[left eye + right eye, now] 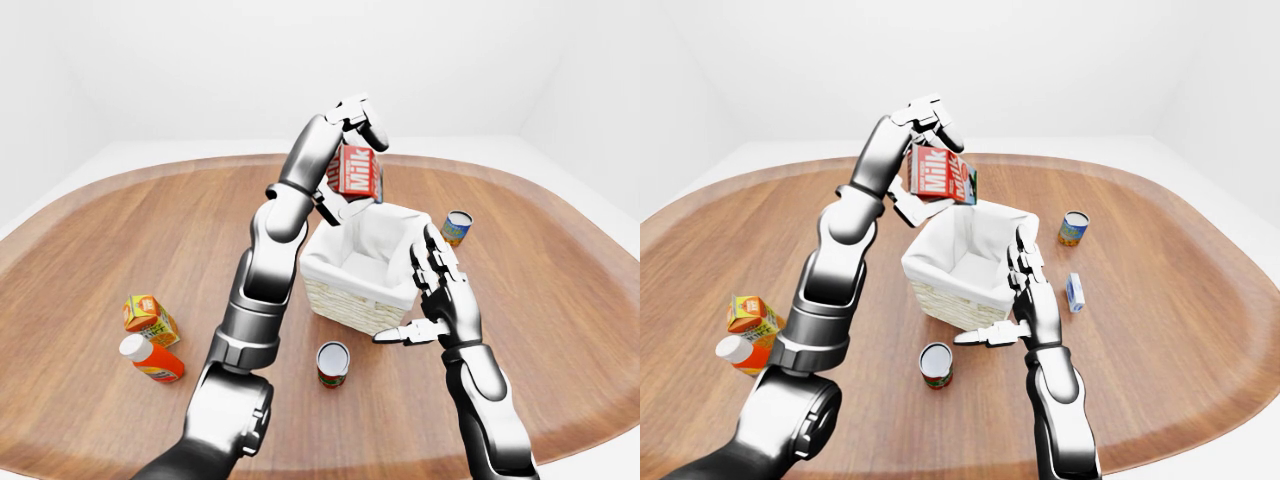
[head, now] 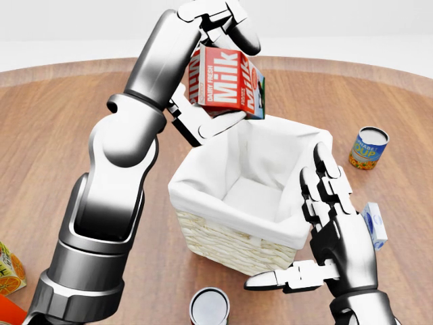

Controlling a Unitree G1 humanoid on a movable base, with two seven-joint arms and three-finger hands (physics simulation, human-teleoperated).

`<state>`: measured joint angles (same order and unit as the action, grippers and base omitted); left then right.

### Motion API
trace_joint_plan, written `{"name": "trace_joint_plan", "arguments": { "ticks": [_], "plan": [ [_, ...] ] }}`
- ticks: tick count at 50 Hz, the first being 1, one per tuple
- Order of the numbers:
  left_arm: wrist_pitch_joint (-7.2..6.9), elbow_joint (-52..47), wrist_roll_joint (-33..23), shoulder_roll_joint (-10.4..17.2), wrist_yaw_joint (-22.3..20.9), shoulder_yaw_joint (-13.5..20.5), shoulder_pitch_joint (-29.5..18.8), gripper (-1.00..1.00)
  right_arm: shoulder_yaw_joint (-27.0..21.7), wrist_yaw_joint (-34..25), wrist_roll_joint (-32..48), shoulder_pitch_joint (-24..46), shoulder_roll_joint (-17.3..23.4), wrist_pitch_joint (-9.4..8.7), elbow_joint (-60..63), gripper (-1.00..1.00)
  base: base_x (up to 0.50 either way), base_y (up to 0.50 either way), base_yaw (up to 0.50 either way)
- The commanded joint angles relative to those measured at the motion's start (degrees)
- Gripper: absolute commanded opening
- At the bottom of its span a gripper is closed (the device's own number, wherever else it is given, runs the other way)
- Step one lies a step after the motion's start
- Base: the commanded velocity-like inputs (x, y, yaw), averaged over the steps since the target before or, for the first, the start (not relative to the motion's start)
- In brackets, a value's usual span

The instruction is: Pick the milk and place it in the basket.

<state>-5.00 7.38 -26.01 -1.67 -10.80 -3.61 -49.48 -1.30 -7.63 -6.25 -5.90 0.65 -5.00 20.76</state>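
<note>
Now our left robot hand (image 2: 215, 68) grips the red-and-white milk carton (image 2: 226, 84), holding it tilted in the air above the top-left rim of the white-lined wicker basket (image 2: 233, 237) in the head view. Our right robot hand (image 2: 323, 223) stands open, fingers spread, just beside the basket's right wall on the round wooden bench (image 2: 67, 135).

An orange carton (image 1: 149, 318) and an orange bottle (image 1: 151, 359) lie close together at the left of the wooden worktop (image 1: 120, 230). An open can (image 1: 332, 363) stands low centre. A soup can (image 2: 368, 148) and small blue box (image 1: 1074, 292) sit right.
</note>
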Motion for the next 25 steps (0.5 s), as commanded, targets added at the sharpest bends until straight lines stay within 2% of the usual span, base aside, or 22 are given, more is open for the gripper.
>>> {"name": "trace_joint_plan", "arguments": {
  "ticks": [1, 16, 25],
  "plan": [
    [0.0, 3.98, 4.11, -1.68, 2.91, -0.06, -2.49, -1.0, 0.26, -0.11, 0.33, -0.55, -0.09, 0.0, -1.58, 1.0, 0.0, 0.0, 0.0],
    [0.0, 12.24, 6.81, -3.44, 4.67, -0.13, -6.23, -1.0, 0.18, -0.17, 0.35, -0.63, -0.06, 0.0, -0.5, 1.0, 0.0, 0.0, 0.0],
    [0.0, 19.92, 7.99, -3.29, 6.2, 0.28, -8.06, -1.0, -0.05, -0.23, 0.18, -0.65, 0.0, 0.0, 0.28, 1.0, 0.0, 0.0, 0.0]
  ]
}}
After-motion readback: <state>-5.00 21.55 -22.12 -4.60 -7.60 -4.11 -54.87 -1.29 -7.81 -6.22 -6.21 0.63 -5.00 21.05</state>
